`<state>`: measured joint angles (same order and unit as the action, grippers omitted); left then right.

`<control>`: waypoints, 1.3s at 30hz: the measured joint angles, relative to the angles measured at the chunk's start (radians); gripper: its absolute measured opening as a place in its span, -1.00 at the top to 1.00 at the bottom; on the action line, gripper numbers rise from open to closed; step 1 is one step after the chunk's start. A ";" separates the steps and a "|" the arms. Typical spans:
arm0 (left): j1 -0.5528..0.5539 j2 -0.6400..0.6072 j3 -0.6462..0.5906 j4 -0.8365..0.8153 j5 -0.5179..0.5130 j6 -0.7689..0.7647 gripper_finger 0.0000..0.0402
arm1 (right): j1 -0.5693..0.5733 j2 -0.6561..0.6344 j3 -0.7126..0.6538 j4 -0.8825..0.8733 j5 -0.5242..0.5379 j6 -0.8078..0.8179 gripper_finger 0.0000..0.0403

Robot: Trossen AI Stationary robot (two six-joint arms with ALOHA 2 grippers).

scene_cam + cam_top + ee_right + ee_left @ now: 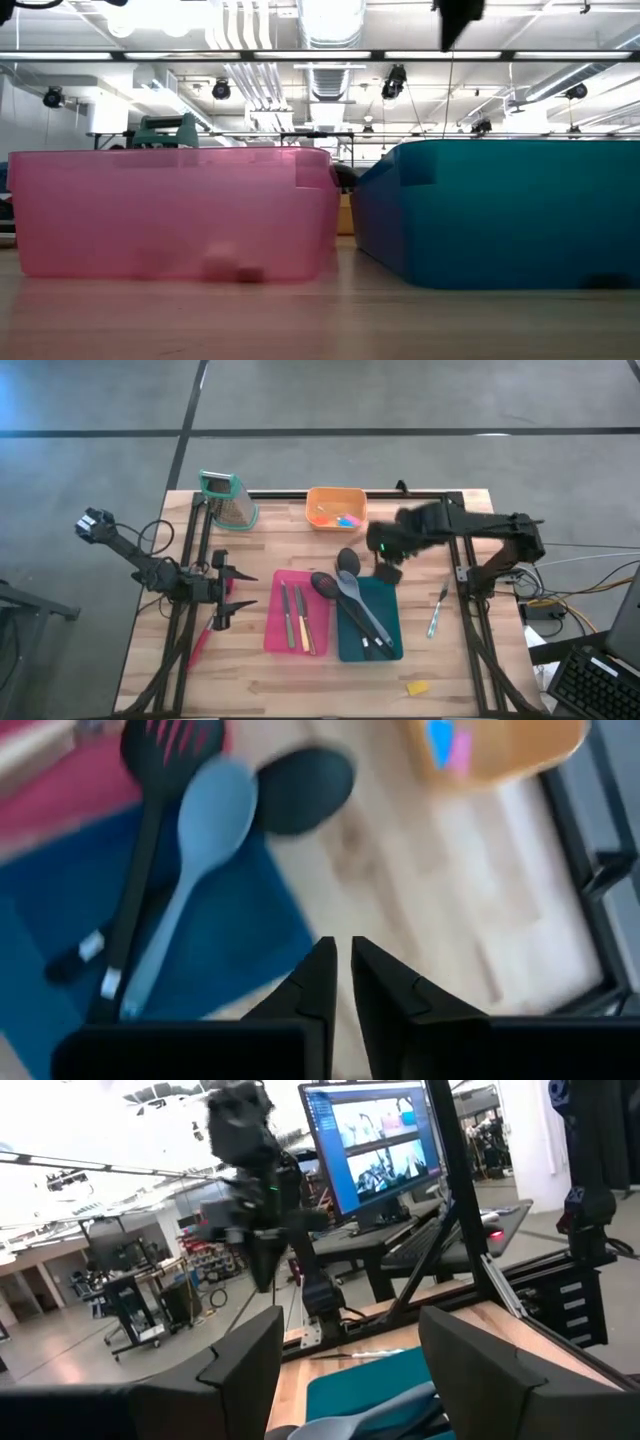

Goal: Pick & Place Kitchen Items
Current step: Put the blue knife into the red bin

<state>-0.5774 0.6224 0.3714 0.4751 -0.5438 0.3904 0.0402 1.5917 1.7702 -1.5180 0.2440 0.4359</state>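
A teal tray [385,600] holds a black slotted spatula [165,745], a grey-lilac spoon [205,820] and a black spoon [300,790], whose heads stick out over its far rim. A pink tray [275,622] holds slim knives [294,616]. An orange bowl [336,508] holds tiny blue and pink pieces. My right gripper [388,567] is shut and empty above the teal tray's far right corner; it also shows in its wrist view [345,970]. My left gripper [222,592] is open and empty left of the pink tray, beside a red utensil [203,638] lying on the table.
A metal grater with a teal top [228,498] stands at the far left. A fork [437,610] lies right of the teal tray. A yellow piece [417,687] lies near the front edge. Black frame rails [190,560] run along both sides of the table.
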 joint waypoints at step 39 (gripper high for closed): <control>0.000 0.038 0.000 0.041 0.004 -0.042 -0.18 | 0.673 -0.362 -0.850 0.206 -0.214 1.556 0.20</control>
<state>-0.5775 0.6601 0.3714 0.5163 -0.5396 0.3481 0.7136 1.2297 0.9199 -1.3122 0.0299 1.9917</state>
